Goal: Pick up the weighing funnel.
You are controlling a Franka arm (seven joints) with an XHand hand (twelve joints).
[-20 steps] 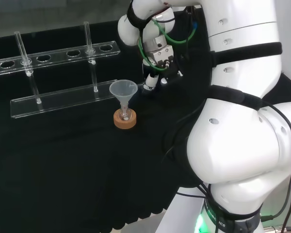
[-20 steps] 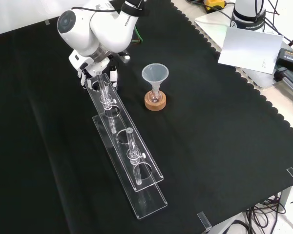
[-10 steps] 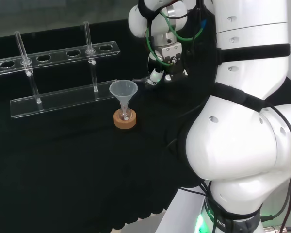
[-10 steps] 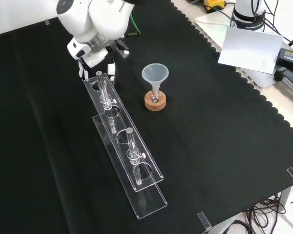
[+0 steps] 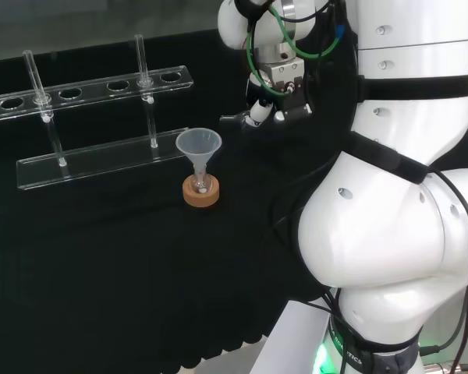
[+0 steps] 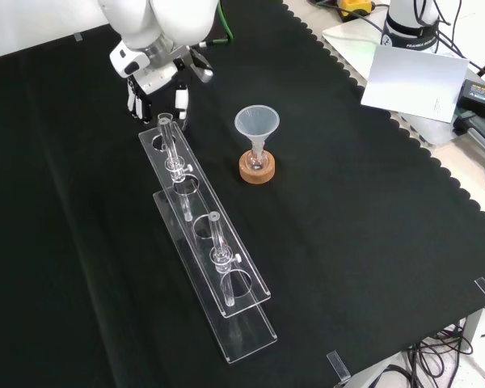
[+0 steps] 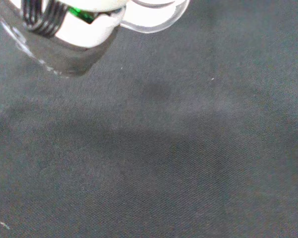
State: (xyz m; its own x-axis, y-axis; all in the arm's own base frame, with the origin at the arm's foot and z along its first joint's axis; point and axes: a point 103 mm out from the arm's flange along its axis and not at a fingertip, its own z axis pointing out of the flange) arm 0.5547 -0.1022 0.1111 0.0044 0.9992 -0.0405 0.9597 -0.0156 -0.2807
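In the head view my hand (image 5: 279, 92) hangs above the cloth, to the right of the big funnel and higher than it. Its fingers are curled around a small clear piece, the weighing funnel (image 5: 231, 118), which sticks out to the left of them. Up close in the wrist view, the weighing funnel (image 7: 57, 62) shows as a clear scoop wall and rim, with a finger (image 7: 84, 27) of the hand against it and bare cloth below. From the front, the hand (image 6: 156, 71) is near the upper end of the tube rack.
The big funnel (image 5: 198, 146) (image 6: 257, 123) stands in a small flask on a cork ring (image 5: 201, 194) (image 6: 257, 170). A clear rack (image 5: 101, 160) (image 6: 226, 279) holds two tubes. White paper (image 6: 415, 79) lies beyond the cloth's scalloped edge.
The hand has risen off the cloth with the clear piece, moving up and right in the head view and toward the top of the front view. The funnel and rack stayed put.
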